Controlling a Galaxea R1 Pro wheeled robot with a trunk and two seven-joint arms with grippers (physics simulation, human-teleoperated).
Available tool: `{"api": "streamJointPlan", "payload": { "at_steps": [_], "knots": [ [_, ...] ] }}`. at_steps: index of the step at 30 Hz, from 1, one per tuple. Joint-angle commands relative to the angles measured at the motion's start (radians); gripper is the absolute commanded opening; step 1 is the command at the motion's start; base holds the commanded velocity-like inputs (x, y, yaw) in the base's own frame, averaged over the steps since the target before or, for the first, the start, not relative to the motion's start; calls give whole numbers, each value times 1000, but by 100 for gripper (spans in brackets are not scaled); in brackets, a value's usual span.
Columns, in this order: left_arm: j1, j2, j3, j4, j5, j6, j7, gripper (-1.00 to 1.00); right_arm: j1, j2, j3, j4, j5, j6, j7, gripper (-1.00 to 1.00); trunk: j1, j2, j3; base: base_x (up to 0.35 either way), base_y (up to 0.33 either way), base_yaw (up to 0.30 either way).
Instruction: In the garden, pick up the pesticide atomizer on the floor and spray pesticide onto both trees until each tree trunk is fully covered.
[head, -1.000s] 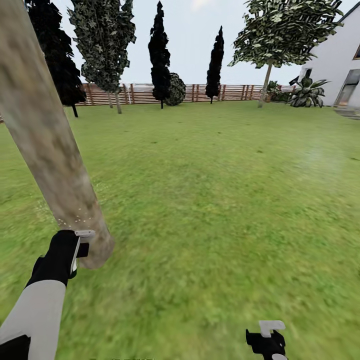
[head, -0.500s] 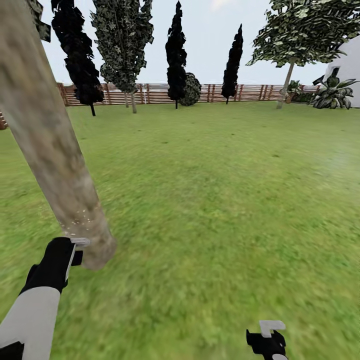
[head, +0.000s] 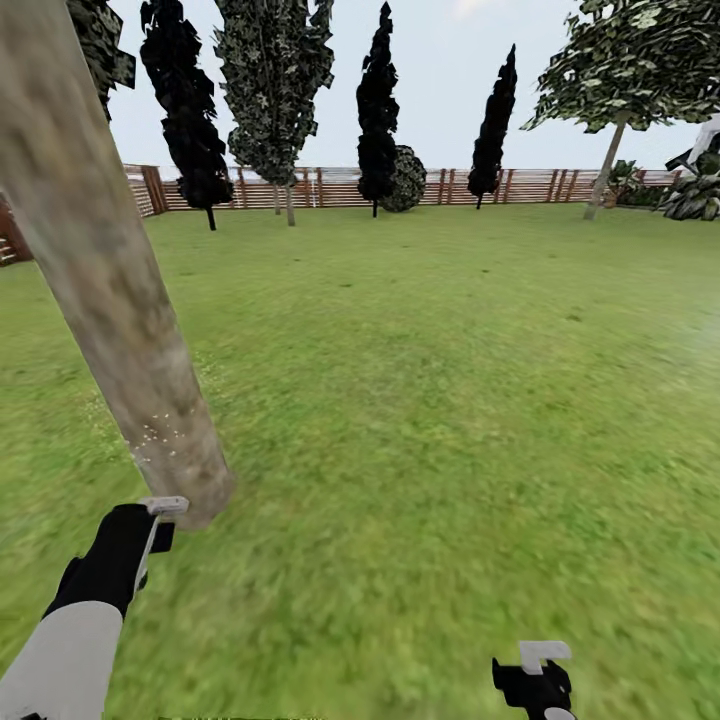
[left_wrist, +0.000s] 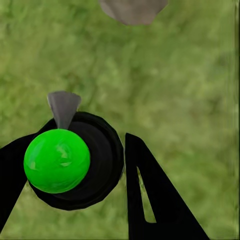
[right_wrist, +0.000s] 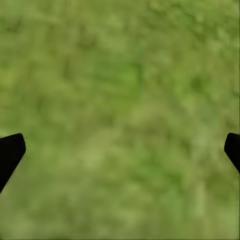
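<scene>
Green lawn (head: 430, 400) runs far to a slatted fence (head: 330, 188). At near left, the left claw (head: 150, 520) is closed around the pesticide atomizer (left_wrist: 75, 160), its grey nozzle (left_wrist: 63, 107) aimed at the tree trunk (head: 110, 290) just beyond, whose long axis leans up and left. The right claw (head: 535, 665) hangs spread wide and empty.
</scene>
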Motion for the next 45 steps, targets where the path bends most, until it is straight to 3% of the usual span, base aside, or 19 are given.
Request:
{"api": "streamJointPlan", "payload": {
  "at_steps": [1, 3, 5, 12, 32, 45],
  "knots": [
    [-1, -5, 1, -3, -2, 3, -3, -100, 0, 0, 8, 1, -3, -2, -5, 100, 0, 0, -1, 0, -11, 276],
    [-1, -9, 2, -7, 31, 3, -4, -100, 0, 0, 8, 1, -3, -2, -5, 100, 0, 0, -1, 83, -51, 276],
    [-1, -9, 2, -8, 36, 2, -2, -100, 0, 0, 8, 1, -3, -2, -5, 100, 0, 0, -1, 211, -137, 276],
    [-1, -10, 3, -8, 38, 2, 2, -100, 0, 1, 8, 1, -3, -1, -5, 100, 0, 0, -1, 158, -226, 244],
    [-1, -12, 3, -8, 43, 3, 1, -100, 0, 0, 7, 2, -2, 0, -5, 100, 0, 0, -1, 169, -250, 4],
    [-1, -12, 4, -8, 44, 3, 1, -100, 0, 0, 9, 2, -2, 0, -5, 100, 0, 0, -1, 175, -244, 259]
  ]
}}
